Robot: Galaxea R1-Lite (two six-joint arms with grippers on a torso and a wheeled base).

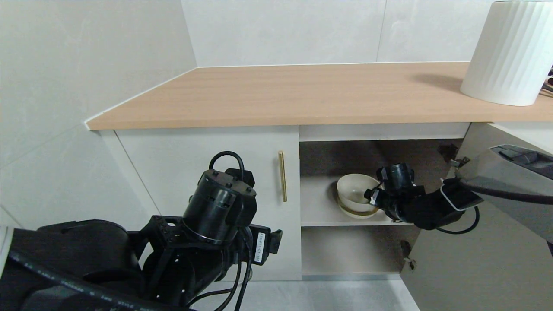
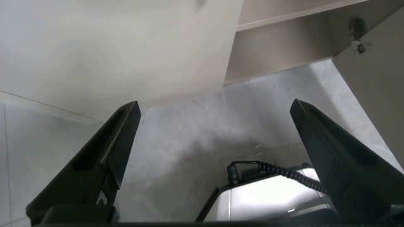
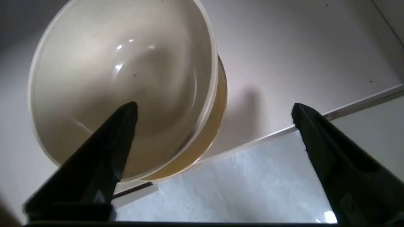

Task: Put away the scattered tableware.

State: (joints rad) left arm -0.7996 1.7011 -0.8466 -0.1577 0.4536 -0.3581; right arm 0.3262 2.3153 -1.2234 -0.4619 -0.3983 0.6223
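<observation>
A cream bowl (image 1: 355, 190) (image 3: 120, 82) sits on the middle shelf (image 1: 319, 207) (image 3: 303, 63) of the open cabinet, nested in a yellowish dish (image 1: 356, 211) (image 3: 211, 120) beneath it. My right gripper (image 1: 373, 196) (image 3: 213, 108) is inside the cabinet at the bowl's right rim, open, holding nothing; one finger (image 3: 101, 157) overlaps the bowl's edge in the right wrist view. My left gripper (image 2: 213, 110) hangs low in front of the closed left door, open and empty, facing the grey floor (image 2: 208, 151).
The right cabinet door (image 1: 475, 259) stands swung open beside my right arm. The left door (image 1: 194, 151) is closed, with a gold handle (image 1: 282, 176). A wooden countertop (image 1: 302, 95) carries a white ribbed container (image 1: 510, 52) at the far right. A lower shelf (image 1: 345, 250) lies below.
</observation>
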